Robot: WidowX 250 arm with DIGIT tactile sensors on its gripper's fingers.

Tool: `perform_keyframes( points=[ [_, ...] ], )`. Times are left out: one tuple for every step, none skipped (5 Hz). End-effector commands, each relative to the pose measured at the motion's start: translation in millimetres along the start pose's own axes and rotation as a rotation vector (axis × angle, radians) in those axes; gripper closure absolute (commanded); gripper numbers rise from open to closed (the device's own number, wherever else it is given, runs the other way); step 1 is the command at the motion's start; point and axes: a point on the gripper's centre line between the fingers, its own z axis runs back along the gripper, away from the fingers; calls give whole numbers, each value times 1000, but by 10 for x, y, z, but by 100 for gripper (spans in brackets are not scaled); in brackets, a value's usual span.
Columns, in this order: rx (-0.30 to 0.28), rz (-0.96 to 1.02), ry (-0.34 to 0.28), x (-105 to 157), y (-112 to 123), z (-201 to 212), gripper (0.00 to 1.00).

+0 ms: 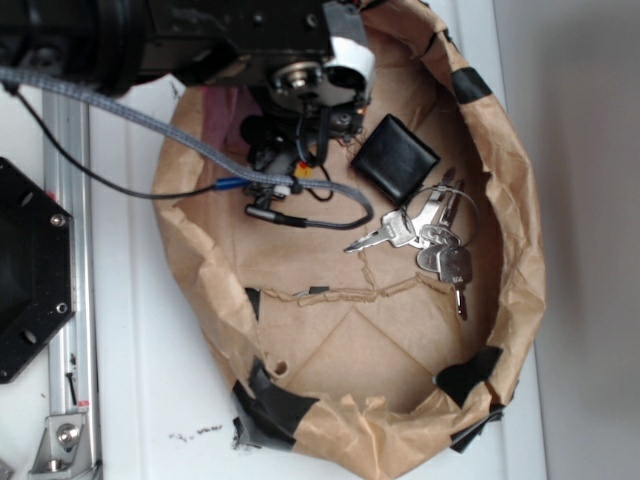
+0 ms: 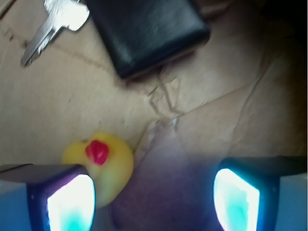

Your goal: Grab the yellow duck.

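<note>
- The yellow duck [image 2: 105, 166], small, rounded, with a red-orange beak, sits on the crumpled paper floor of a brown paper basket [image 1: 520, 260].
- The gripper [image 2: 154, 199] hovers spread apart and empty; the duck sits against its left-hand pad [image 2: 72, 204], off-centre, probably needing realignment.
- A black wallet [image 2: 144, 31] and keys [image 2: 55, 24] lie beyond.
</note>
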Motion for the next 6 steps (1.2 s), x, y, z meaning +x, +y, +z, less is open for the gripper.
perform_keyframes(
  points=[
    [-22,15,24,112,-64,-286,0],
    [-42,-12,60,118,-223,-451,0],
    [-76,-43,45,144,-461,-355,0],
    [-97,-74,17,169,-665,-211,0],
    [-93,-81,10,165,-711,-159,0],
    [-87,-78,14,172,-703,-155,0]
  ],
)
